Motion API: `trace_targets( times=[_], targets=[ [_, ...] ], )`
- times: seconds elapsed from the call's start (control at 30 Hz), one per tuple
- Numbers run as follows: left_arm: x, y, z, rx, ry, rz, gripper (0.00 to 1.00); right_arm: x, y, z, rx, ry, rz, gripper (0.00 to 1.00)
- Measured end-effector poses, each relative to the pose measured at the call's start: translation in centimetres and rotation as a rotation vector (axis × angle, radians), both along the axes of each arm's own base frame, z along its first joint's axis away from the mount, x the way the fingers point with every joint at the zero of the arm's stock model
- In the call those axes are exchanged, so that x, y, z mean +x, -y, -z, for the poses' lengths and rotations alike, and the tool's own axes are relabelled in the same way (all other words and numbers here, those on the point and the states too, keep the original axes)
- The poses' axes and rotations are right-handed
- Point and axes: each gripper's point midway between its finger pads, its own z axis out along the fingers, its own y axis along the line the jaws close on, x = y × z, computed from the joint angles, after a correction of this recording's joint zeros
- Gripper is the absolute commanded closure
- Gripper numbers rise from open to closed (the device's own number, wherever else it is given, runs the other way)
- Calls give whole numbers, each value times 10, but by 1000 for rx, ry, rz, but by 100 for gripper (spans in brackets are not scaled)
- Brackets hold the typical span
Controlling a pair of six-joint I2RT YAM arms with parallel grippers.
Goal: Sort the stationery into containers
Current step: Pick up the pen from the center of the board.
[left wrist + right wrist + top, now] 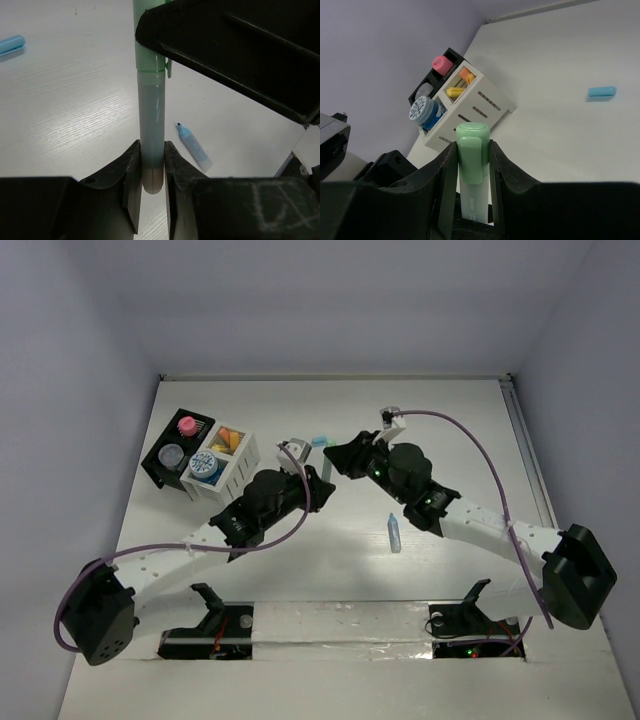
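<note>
The left claw (152, 167) is clamped on the clear barrel end of a green highlighter (151, 110). The right claw (472, 150) pinches its green cap, so the pen spans between them near the middle of the bench (450, 420). An uncapped blue marker (394, 533) lies at their 4 o'clock and a loose blue cap (320, 440) at 12. The white box (235, 472) and adjoining black tray (160, 478) sit at 10 o'clock.

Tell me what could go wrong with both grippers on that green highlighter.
1. The left gripper pinches only the very end of the green highlighter while the right gripper holds its cap; a pull may slip the barrel free.
2. The uncapped blue marker lies close by and could be knocked.
</note>
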Motion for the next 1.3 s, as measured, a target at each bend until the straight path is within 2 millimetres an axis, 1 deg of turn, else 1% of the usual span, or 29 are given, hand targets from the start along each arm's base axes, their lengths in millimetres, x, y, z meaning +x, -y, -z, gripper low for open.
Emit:
trace_targets(
  times=[0.27, 0.43, 0.6, 0.9, 1.07, 1.2, 1.27, 1.3],
  targets=[
    [-7, -1, 1, 56, -17, 33, 100, -8, 2, 4, 27, 2, -20, 100],
    [-5, 1, 1, 74, -34, 35, 100, -8, -2, 4, 63, 8, -13, 100],
    [-3, -1, 8, 125, -82, 30, 100, -7, -5, 13, 77, 9, 10, 100],
    [-6, -6, -1, 122, -149, 98, 100, -9, -7, 9, 160, 16, 40, 100],
    [-9, -10, -2, 136, -186, 103, 100, -9, -12, 10, 188, 8, 50, 100],
    [-9, -9, -5, 112, -194, 104, 100, -6, -11, 3, 153, 17, 87, 100],
    [-5, -8, -14, 75, -177, 93, 100, -1, -13, -8, 128, 31, 104, 100],
    [-3, -10, -20, 53, -162, 82, 97, 1, -14, -15, 118, 39, 105, 100]
  ],
)
